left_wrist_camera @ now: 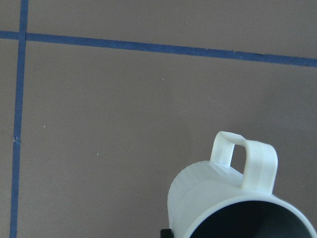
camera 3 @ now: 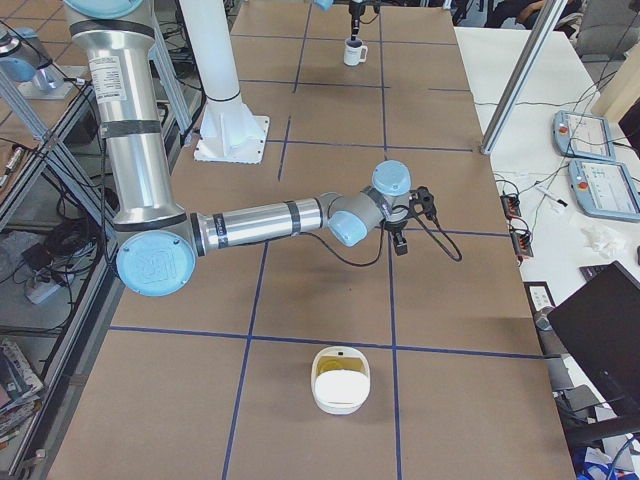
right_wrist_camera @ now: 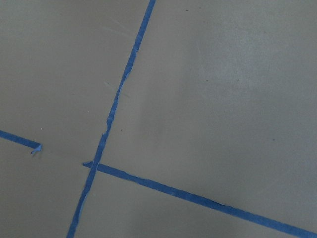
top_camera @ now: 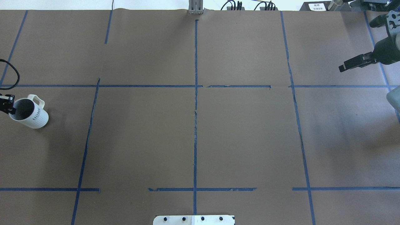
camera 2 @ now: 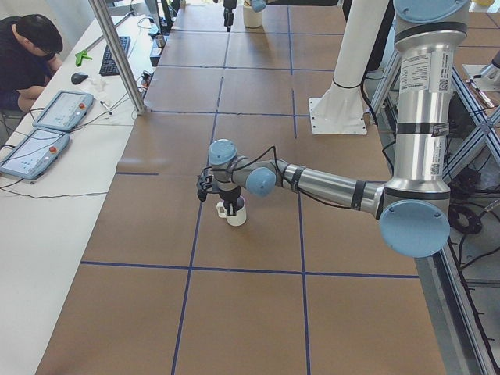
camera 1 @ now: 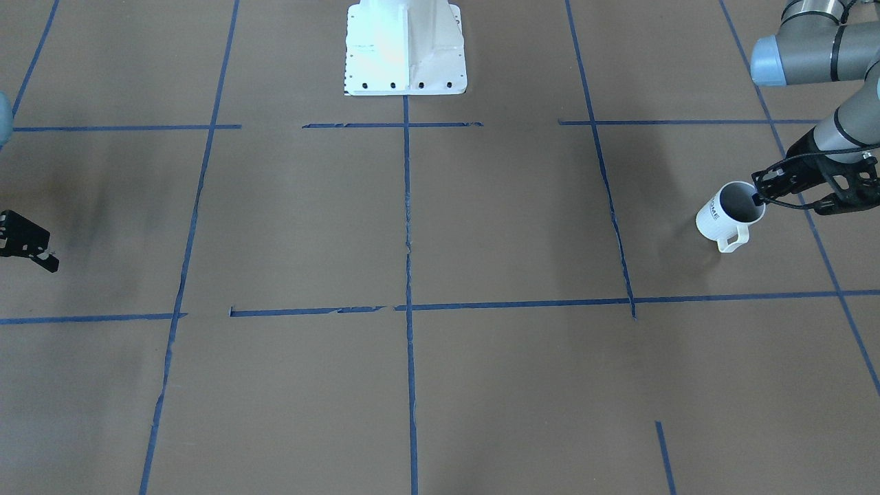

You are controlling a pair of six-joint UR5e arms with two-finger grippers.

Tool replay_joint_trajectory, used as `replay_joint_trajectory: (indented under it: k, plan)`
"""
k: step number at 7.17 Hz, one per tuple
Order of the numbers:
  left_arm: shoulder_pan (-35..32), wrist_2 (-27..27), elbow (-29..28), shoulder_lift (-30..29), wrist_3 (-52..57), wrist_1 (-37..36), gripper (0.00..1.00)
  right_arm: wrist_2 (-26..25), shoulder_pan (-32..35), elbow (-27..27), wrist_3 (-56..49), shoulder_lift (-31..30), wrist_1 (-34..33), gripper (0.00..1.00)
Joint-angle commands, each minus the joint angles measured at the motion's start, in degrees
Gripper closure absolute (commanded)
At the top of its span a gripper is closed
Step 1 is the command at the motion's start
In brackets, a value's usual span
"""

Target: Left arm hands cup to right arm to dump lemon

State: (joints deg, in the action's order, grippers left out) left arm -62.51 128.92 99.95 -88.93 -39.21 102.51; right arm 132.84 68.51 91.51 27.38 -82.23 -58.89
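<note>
White cup [top_camera: 34, 120], grey inside, lettered HOME, left hand [camera 1: 758, 198] opening at rim; right hand [top_camera: 362, 47] splayed.

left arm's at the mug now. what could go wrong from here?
1. The left end effector meets the cup only at its rim, and it is opening. A thin rim pinch might let the cup swing or slip when lifted.
2. The right end effector is at the opposite end of the table, so the carry is long. A tilt on the way could spill the contents, which no view shows.
</note>
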Motion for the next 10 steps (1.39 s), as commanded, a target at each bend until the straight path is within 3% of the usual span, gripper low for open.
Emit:
replay_joint_trajectory:
  k: [1,2,4,7,8,10]
  plan:
    - [-0.1,-0.1,0.5,-2.1,0.4,-0.8,0.47,-0.2,0.4,0.4,0.0,-0.2,0.0,0.00]
    - [-0.4,-0.3,1.1,-2.1,0.9,-0.8,0.00,-0.1,0.8,0.4,-0.1,-0.6,-0.6,0.00]
    - [-5.3,-0.2,1.3,-2.0,13.3,-3.8,0.00,0.1,2.4,0.5,-6.1,-3.9,-1.8,0.00]
    - [-16.4,-0.1,1.9,-1.3,38.4,-18.0,0.00,2.0,11.2,0.9,-23.8,-10.6,-8.1,0.00]
    - [-20.4,0.0,1.6,-0.7,44.2,-21.5,0.00,2.9,14.1,3.2,-28.6,-11.3,-15.6,0.00]
    - [-25.4,3.2,1.9,3.2,46.2,-23.0,0.00,2.0,21.2,11.5,-40.8,-11.3,-38.1,0.00]
